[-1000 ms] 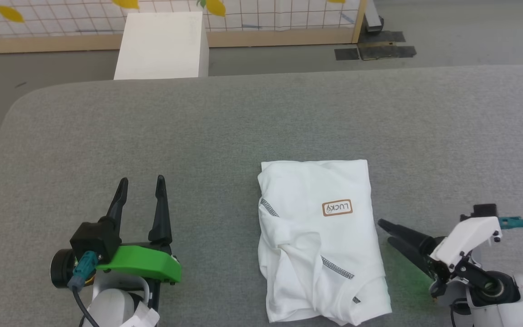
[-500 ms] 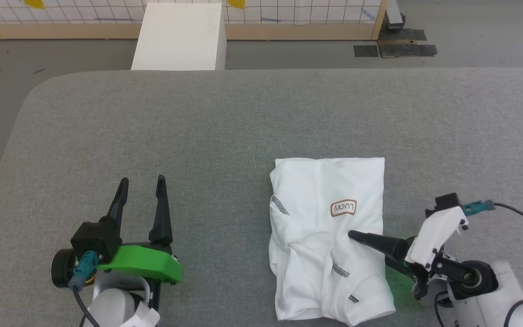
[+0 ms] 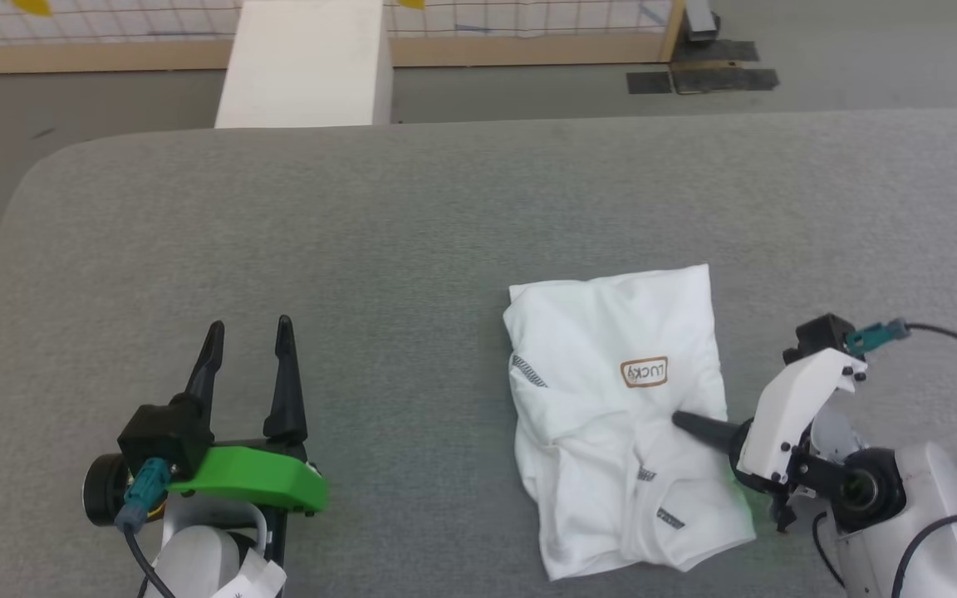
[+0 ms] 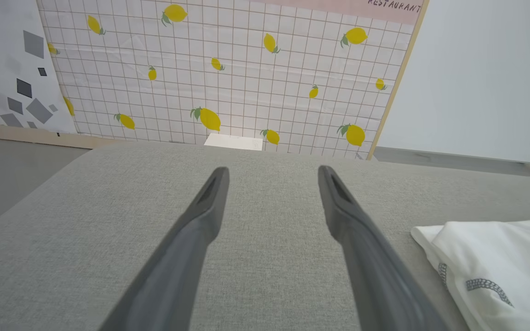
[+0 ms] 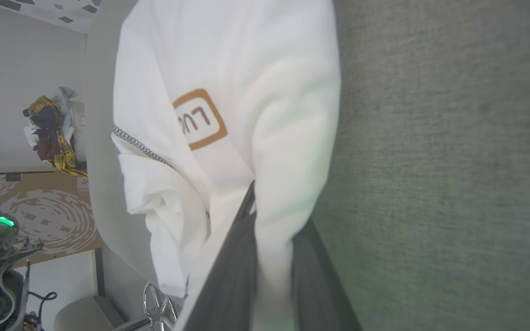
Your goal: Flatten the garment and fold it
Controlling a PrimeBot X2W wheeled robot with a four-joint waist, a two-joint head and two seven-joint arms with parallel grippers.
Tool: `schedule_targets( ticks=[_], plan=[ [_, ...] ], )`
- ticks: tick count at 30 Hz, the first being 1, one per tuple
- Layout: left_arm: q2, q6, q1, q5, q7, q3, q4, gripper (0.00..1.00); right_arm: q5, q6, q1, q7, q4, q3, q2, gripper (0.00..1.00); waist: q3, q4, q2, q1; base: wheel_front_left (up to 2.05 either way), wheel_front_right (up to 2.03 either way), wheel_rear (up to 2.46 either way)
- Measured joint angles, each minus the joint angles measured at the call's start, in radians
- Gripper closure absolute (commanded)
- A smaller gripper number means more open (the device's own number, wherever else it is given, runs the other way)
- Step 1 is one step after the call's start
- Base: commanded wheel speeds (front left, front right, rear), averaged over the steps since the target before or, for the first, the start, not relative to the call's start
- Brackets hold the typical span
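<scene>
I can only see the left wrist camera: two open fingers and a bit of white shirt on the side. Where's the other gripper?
Observer: The right gripper is at the shirt's right edge, reaching in over the cloth.
Operator: Did it grab the shirt?
Observer: Yes. Its own camera shows a fold of cloth pinched between its fingers.
Operator: Is there a picture on the shirt?
Observer: There's a small brown-bordered patch that says LUCKY.
</scene>
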Motion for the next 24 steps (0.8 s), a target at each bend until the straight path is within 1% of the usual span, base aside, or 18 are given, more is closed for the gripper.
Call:
schedule_targets(
  ticks=[3,5,7,12,15,18,24],
  plan=[
    [0.000,0.000,0.000,0.002,0.000,0.003,-0.009,0.00,-0.091,0.000,-0.006,-0.002,-0.046,0.029,-0.022,1.00,0.006,-0.029,0.0000,0.0000,0.00,0.00,0.00],
    [0.001,-0.001,-0.002,0.007,0.000,0.004,-0.017,0.00,-0.155,0.000,-0.024,-0.003,-0.074,0.061,-0.050,1.00,0.012,-0.052,0.0000,0.0000,0.00,0.00,0.00],
    [0.001,-0.001,-0.008,0.011,0.000,0.004,-0.026,0.00,-0.223,0.000,-0.056,-0.010,-0.096,0.100,-0.095,1.00,0.020,-0.082,0.0000,0.0000,0.00,0.00,0.00],
    [0.004,-0.005,-0.041,0.027,0.000,0.000,-0.053,0.00,-0.318,0.000,-0.117,-0.028,-0.102,0.128,-0.188,1.00,0.047,-0.157,0.0000,0.0000,0.00,0.00,0.00],
    [0.013,-0.007,-0.060,0.036,0.000,-0.003,-0.069,0.00,-0.368,0.000,-0.156,-0.049,-0.085,0.136,-0.235,1.00,0.068,-0.207,0.0000,0.0000,0.00,0.00,0.00],
    [0.029,-0.008,-0.074,0.044,0.000,-0.007,-0.080,0.00,-0.407,0.000,-0.203,-0.082,-0.047,0.131,-0.268,1.00,0.093,-0.262,0.0000,0.0000,0.00,0.00,0.00],
    [0.055,-0.009,-0.100,0.057,0.021,-0.022,-0.114,0.00,-0.478,0.000,-0.301,-0.177,0.057,0.093,-0.302,1.00,0.152,-0.349,0.0000,0.0000,0.00,0.00,0.00]
  ],
)
